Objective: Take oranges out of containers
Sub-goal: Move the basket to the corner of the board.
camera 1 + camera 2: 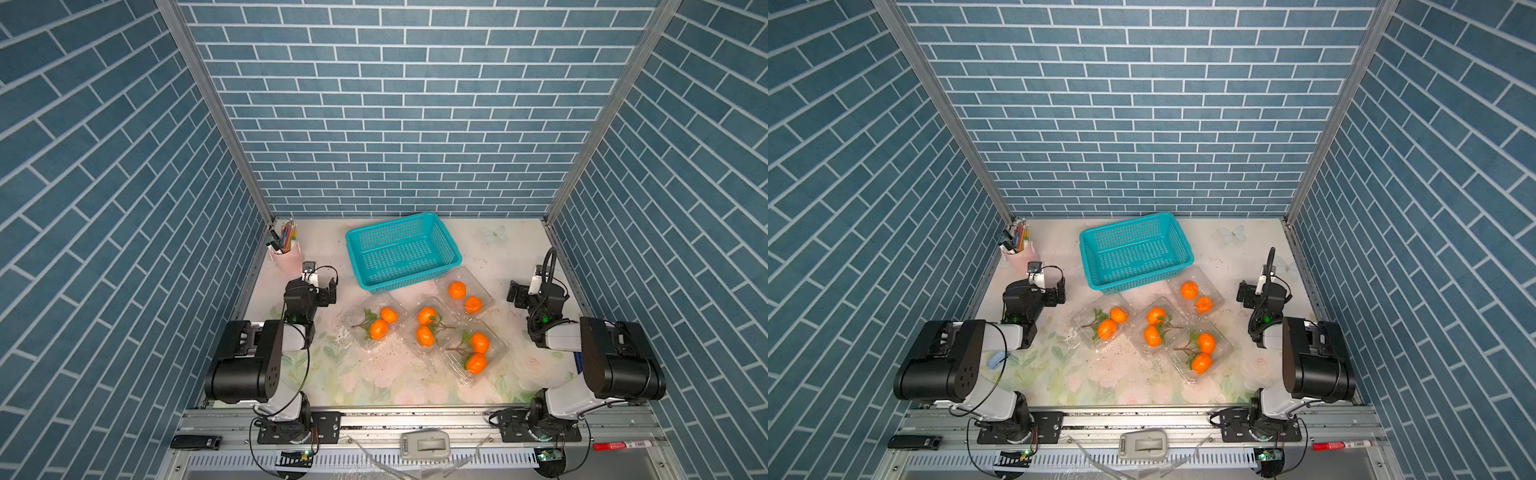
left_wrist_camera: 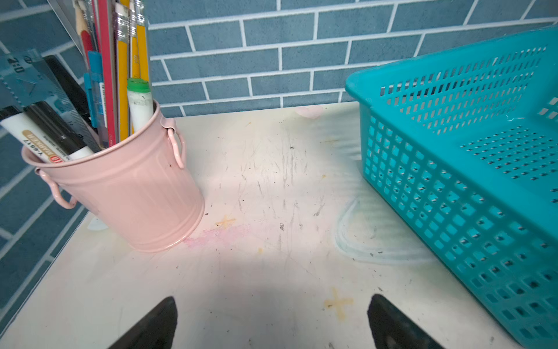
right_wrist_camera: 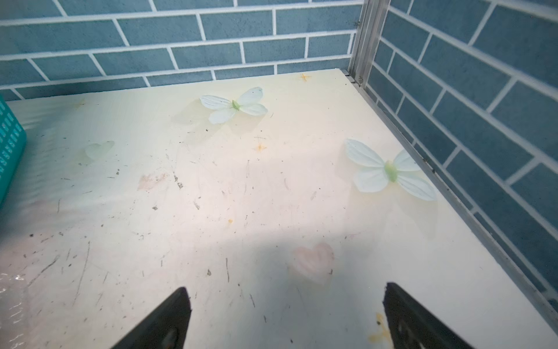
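Eight oranges (image 1: 427, 316) sat two apiece in four clear boxes (image 1: 498, 345) at mid-table, just in front of a teal basket (image 1: 409, 276).
Both claws stood wide open and empty, well apart from the fruit. The left claw (image 2: 271, 302) hung over bare table (image 2: 256, 181) between a pink pen cup (image 2: 136, 196) and the basket, the right claw (image 3: 283, 290) near the table's right edge. The middle and nearest pairs lined up roughly front to back. The left pair slanted from far right to near left, and the pair nearest the basket from far left to near right.
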Robot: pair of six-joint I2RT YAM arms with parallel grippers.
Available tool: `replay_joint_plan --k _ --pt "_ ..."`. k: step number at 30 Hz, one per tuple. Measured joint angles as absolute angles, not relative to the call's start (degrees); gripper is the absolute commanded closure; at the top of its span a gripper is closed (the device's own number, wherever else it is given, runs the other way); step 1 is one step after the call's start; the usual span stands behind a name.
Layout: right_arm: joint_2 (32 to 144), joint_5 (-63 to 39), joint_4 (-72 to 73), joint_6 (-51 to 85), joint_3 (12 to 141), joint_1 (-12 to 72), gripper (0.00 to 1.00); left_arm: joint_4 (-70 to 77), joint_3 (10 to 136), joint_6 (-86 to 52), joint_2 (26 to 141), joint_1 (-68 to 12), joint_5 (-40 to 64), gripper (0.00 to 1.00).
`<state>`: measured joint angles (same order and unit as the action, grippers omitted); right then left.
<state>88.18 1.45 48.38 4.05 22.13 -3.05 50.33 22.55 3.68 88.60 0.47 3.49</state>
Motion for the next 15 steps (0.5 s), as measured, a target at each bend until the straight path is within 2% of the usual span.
replay_joint_plan --k 15 --pt "88.18 1.39 48.40 4.05 22.13 -3.05 0.01 50.76 22.22 3.14 88.60 0.58 2.42 0.01"
